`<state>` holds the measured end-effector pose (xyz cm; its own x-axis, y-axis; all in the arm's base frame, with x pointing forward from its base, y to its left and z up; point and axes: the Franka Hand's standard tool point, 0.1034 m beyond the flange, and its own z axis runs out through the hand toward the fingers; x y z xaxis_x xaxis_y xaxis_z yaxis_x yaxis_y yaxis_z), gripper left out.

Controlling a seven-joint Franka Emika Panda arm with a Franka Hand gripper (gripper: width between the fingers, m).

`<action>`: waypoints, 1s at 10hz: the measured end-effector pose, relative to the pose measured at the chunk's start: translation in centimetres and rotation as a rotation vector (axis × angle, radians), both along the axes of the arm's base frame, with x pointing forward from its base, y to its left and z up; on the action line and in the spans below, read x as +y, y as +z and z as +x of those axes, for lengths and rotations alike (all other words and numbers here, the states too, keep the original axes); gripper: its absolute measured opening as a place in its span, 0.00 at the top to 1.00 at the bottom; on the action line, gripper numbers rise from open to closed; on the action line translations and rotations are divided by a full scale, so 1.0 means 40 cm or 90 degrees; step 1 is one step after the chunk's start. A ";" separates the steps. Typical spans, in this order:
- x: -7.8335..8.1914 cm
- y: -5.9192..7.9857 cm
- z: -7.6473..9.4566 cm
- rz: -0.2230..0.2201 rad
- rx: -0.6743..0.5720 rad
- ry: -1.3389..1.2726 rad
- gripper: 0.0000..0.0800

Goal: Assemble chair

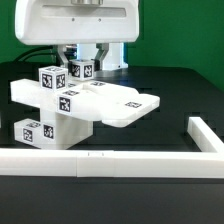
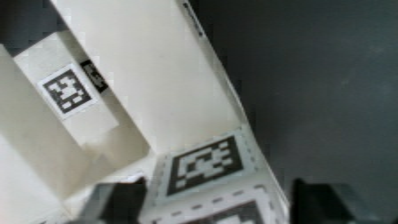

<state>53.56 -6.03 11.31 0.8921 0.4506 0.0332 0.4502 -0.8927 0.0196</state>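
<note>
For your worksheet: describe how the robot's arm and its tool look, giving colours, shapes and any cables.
The arm is glossy white with a broad, rounded housing. Below it the tool has two dark fingers. A thin black cable hangs beside it. No markings are legible.

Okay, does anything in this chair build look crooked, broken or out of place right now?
Nothing looks broken or spilled. The chair is a part-built stack of white pieces resting on the dark table, with its flat slab jutting toward the exterior view's right. The gripper sits at a tagged block on top. The border rail lies undisturbed.
</note>
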 end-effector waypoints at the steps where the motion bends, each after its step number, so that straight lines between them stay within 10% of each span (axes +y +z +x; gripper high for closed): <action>1: 0.000 0.000 0.000 0.000 0.000 -0.005 0.65; 10: 0.009 -0.001 -0.007 0.033 -0.029 -0.450 0.64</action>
